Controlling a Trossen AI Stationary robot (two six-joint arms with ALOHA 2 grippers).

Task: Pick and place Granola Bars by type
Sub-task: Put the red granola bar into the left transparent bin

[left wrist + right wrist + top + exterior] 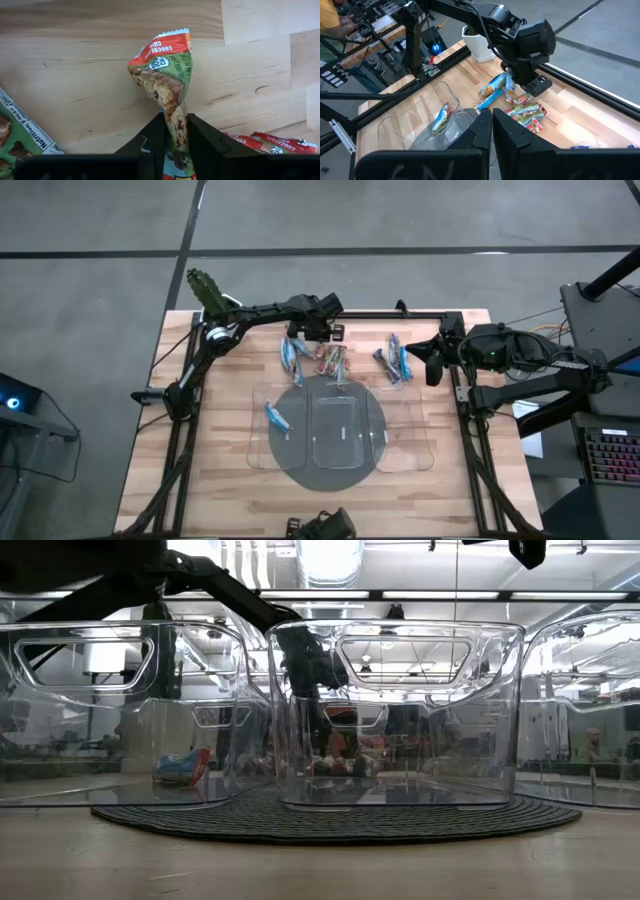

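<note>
**Left gripper closed on a red-and-green bar at the pile; sorting barely begun**

Left gripper (pixel 176 145) has its two fingers pinched tight on the lower part of a red-and-green granola bar (pixel 167 80), whose crumpled upper end stands up over the wooden table (pixel 200 470). Seen from above, this gripper (pixel 318 330) sits at the far edge of the loose pile of bars (pixel 318 358), which lies just beyond the round grey mat (pixel 300 465). A smaller group of bars (pixel 395 360) lies to the pile's right.

Step in hand, as judged: the grasp of one bar from the pile. The next move calls for a clean lift clear of neighbouring wrappers, then a carry over the mat to the tray assigned to this type; the grip is low on a slack wrapper, so the bar may swing.

Containers: three clear trays stand side by side on and around the mat. The left tray (pixel 262 442) holds one light blue bar (pixel 277 418). The middle tray (pixel 345 455) and right tray (pixel 420 450) show nothing inside.

Right gripper (pixel 491 131) waits to the right of the mat, fingers closed and holding nothing.
</note>
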